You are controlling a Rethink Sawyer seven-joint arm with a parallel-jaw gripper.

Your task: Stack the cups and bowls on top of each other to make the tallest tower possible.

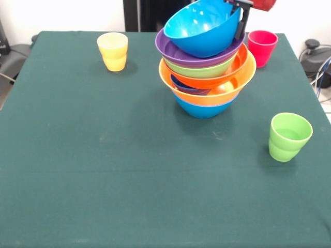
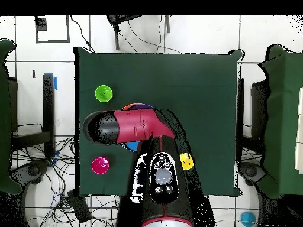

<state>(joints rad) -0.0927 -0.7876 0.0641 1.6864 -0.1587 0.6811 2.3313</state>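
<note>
The tower stands right of centre at the back of the table. From the bottom it holds a blue bowl [image 1: 203, 109], a large yellow-orange bowl [image 1: 207, 94], a small dark blue bowl [image 1: 187, 87], an orange-red bowl [image 1: 230, 73], a lime green bowl [image 1: 201, 68] and a purple bowl [image 1: 173, 50]. On top a blue bowl [image 1: 204, 26] sits tilted, and my gripper [image 1: 242, 23] is shut on its right rim. A yellow cup [image 1: 113, 50], a red-pink cup [image 1: 262, 46] and a light green cup [image 1: 288, 136] stand apart on the cloth. In the overhead view my arm [image 2: 133, 126] hides most of the tower.
The dark green table [image 1: 103, 170] stretches wide in front of the tower. Cables and black gear [image 1: 315, 57] lie off its right edge. From above, the green cup [image 2: 103, 93], red-pink cup [image 2: 100, 165] and yellow cup [image 2: 187, 161] ring the arm.
</note>
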